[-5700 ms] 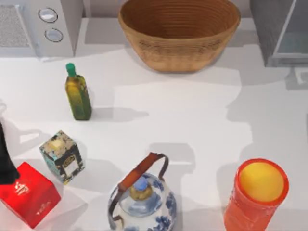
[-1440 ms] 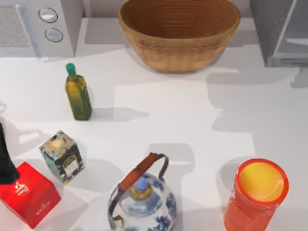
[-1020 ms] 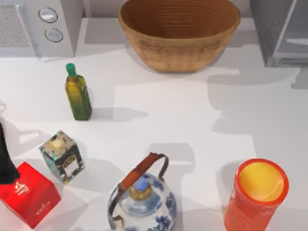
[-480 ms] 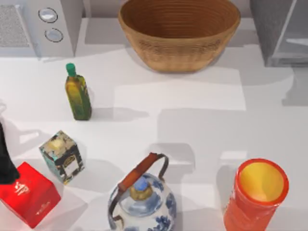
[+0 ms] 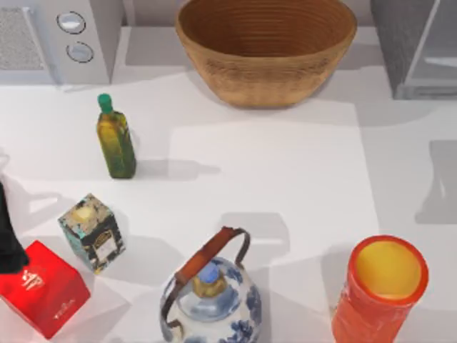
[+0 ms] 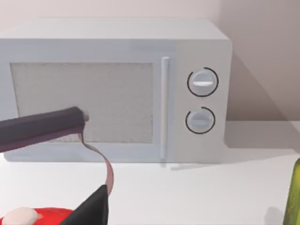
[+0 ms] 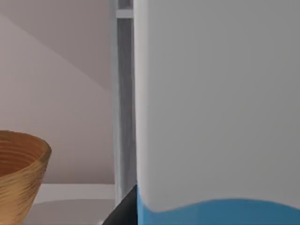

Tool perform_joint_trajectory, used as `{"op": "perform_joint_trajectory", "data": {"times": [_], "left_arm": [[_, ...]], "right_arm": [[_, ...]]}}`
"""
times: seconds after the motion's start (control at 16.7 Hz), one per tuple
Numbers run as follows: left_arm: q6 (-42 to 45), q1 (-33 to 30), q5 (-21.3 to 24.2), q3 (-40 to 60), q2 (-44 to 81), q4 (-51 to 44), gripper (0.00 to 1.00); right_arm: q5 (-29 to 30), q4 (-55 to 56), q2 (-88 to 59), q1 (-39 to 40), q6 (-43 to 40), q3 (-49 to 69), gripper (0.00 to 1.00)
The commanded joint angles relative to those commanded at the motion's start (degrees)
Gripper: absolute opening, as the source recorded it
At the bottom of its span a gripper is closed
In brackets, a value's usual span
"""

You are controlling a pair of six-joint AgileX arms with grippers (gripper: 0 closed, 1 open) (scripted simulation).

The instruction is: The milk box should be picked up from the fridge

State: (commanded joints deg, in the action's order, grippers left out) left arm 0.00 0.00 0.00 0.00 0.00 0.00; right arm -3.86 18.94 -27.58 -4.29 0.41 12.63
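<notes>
The milk box (image 7: 215, 108) looms close in the right wrist view, white above a sky-blue band. One dark finger (image 7: 123, 213) of my right gripper presses against its side, shut on it. Behind the carton stands the fridge's light frame (image 7: 124, 93). From above, the fridge (image 5: 400, 43) sits at the table's far right corner, dark grey and speckled with a pale glassy panel. A blocky shadow (image 5: 443, 179) lies on the table in front of it. My left gripper (image 6: 91, 154) is parked open at the left edge above the red box (image 5: 39, 289).
A wicker basket (image 5: 265, 50) stands at the back centre and a microwave (image 5: 64, 36) at the back left. An olive oil bottle (image 5: 115, 139), a patterned box (image 5: 91, 232), a blue-white teapot (image 5: 211, 296) and an orange cup (image 5: 382, 286) stand across the table.
The shadows on the table's right side have slid away from the fridge toward the right edge and front. Nothing standing on the table has moved, nor has the left arm.
</notes>
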Motion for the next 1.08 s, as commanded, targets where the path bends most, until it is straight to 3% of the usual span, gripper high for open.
{"op": "perform_joint_trajectory", "data": {"times": [0.42,0.9,1.08], "left_arm": [[0.0,0.0,0.0,0.0,0.0,0.0,1.0],[0.0,0.0,0.0,0.0,0.0,0.0,1.0],[0.0,0.0,0.0,0.0,0.0,0.0,1.0]], "right_arm": [[3.52,-17.18,25.6,3.91,-0.36,-11.55,0.0],[3.74,-18.81,27.3,4.11,-0.3,-12.52,0.0],[0.98,-15.18,23.63,3.86,-0.23,-11.78,0.0]]}}
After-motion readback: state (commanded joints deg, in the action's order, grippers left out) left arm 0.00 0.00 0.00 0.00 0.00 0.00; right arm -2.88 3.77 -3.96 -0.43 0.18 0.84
